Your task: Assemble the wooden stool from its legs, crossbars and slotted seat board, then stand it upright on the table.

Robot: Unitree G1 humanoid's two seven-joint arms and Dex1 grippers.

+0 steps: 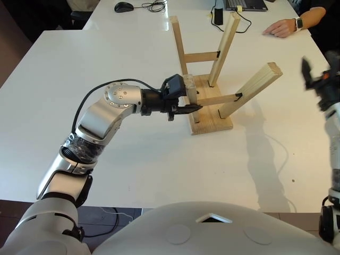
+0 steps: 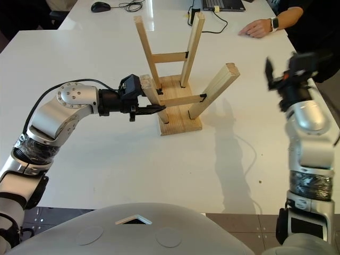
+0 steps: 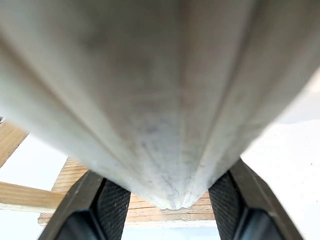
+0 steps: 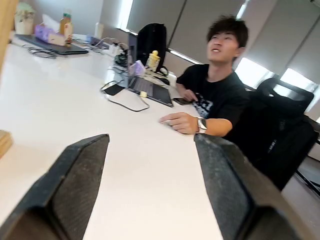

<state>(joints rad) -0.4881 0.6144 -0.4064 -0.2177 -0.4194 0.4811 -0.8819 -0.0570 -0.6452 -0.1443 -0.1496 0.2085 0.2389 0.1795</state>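
The wooden stool lies upside down, its slotted seat board [image 1: 212,123] flat on the white table. Two back legs [image 1: 178,45] stand upright, joined by a crossbar [image 1: 201,56]. The front right leg [image 1: 252,87] leans outward, tied by a lower crossbar [image 1: 218,99] to the front left leg [image 2: 149,87]. My left gripper [image 1: 187,109] is shut on that front left leg well above the board; the left wrist view has the pale leg [image 3: 165,100] between the pads [image 3: 112,205]. My right gripper [image 2: 281,66] hangs open and empty in the air, to the right of the stool.
A mouse [image 1: 124,7], a laptop [image 1: 245,4] and cables lie on the far table. A person's hand [image 1: 281,26] rests there, behind the stool. Bare white tabletop [image 1: 106,159] stretches left of and in front of the stool.
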